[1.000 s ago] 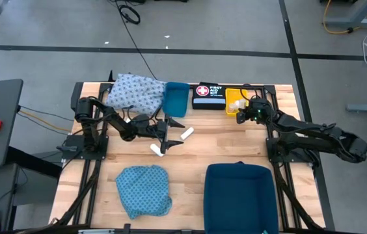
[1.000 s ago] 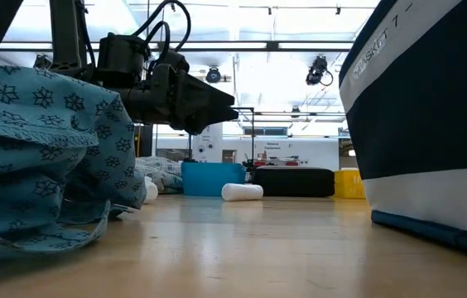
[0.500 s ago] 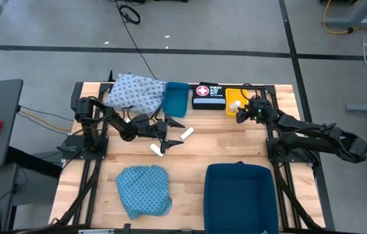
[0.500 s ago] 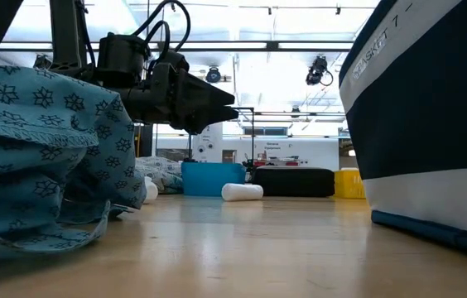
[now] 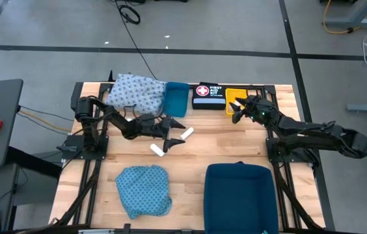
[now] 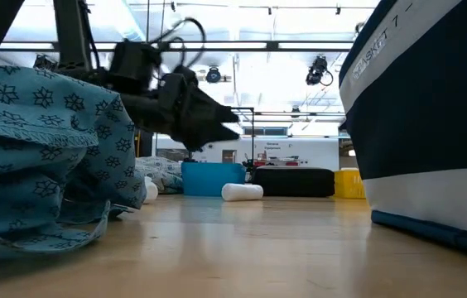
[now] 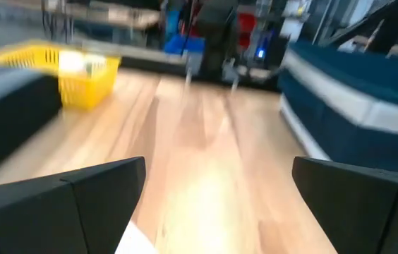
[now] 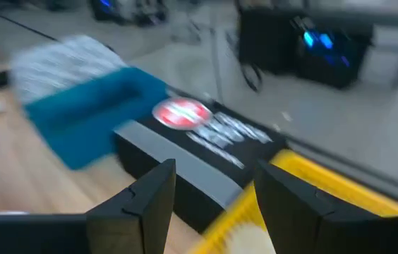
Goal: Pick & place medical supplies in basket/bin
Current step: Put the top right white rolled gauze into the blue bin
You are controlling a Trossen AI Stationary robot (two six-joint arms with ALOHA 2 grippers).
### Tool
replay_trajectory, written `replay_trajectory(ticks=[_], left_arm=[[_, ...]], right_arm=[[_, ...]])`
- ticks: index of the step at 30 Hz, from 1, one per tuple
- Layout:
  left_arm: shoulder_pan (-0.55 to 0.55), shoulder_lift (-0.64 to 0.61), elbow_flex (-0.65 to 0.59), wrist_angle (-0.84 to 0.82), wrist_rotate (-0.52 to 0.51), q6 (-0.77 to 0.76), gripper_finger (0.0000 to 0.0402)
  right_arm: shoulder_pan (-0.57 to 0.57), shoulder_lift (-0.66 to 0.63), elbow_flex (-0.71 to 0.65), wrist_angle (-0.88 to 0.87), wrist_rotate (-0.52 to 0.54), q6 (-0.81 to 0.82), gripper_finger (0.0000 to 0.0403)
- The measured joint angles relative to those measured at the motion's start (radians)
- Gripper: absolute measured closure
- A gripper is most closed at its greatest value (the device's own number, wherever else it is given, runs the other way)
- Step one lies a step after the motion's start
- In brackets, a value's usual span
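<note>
Two white rolls lie on the wood: one just beyond my left gripper's open fingers, showing at the left wrist view's bottom, the other beside its near finger. My left gripper hovers above the table, holding nothing. My right gripper stands open at the yellow basket's near edge, with nothing between its fingers. The whitish-blue cloth lies at the far left, the teal cloth at the near left.
A small blue bin and a black first-aid box stand along the far edge. A large dark blue bin fills the near right. In the low view the teal cloth fills the left foreground.
My right gripper has risen, swung toward the table's left and tipped up toward level at the yellow basket. My left gripper has tipped its fingers a little downward toward the rolls and stayed open. The rolls and cloths lie where they were.
</note>
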Motion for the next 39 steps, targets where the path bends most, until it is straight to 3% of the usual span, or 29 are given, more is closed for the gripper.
replay_trajectory(ticks=[7,17,30,39], left_arm=[[-0.014,0.000,0.175,-0.427,-0.061,0.001,0.0040],[-0.039,0.000,0.424,-0.995,-0.259,0.050,0.0040],[-0.052,0.000,0.466,-1.131,-0.323,0.030,0.0044],[-0.052,0.079,0.471,-1.112,-0.326,0.022,0.0085]], right_arm=[[0.134,0.000,0.000,0.166,0.011,-0.068,0.0206],[0.248,0.000,0.000,0.167,0.117,-0.117,0.0206],[0.311,0.000,0.000,0.166,0.192,-0.141,0.0206],[0.310,0.000,0.000,0.168,0.197,-0.140,0.0206]])
